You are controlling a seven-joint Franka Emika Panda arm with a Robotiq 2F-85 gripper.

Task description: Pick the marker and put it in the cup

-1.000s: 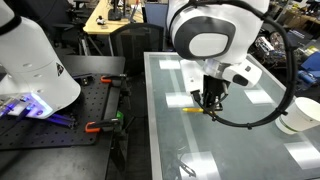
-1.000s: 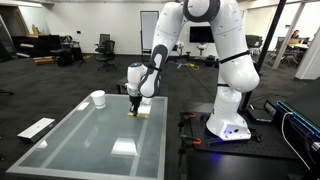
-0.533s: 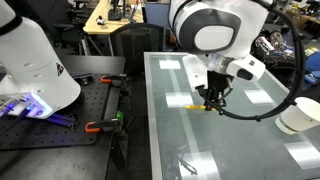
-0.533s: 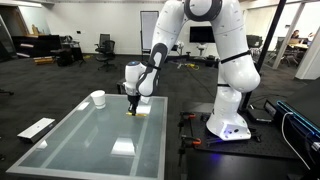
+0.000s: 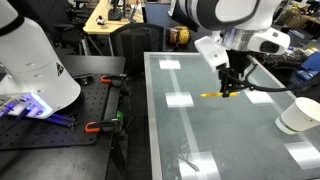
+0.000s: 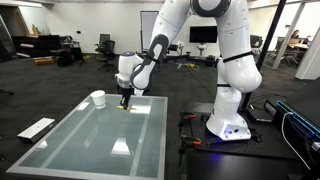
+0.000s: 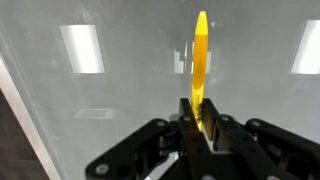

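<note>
Marker [image 7: 201, 60] in gripper [image 7: 203, 116] above bare tabletop [image 5: 200, 140], cup [image 5: 298, 115] well apart.

cup [image 5: 300, 115]: right side cut by frame edge | marker [image 7: 200, 60]: lower end seemingly hidden inside tool [image 7: 203, 120]

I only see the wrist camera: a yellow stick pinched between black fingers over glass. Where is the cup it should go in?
Observer: The cup stands upright near the edge of the glass table, well apart from the gripper.
Operator: Is the stick pointing down at the glass or lying level?
Observer: The marker is held about level, sticking out sideways from the gripper, low over the table.
</note>
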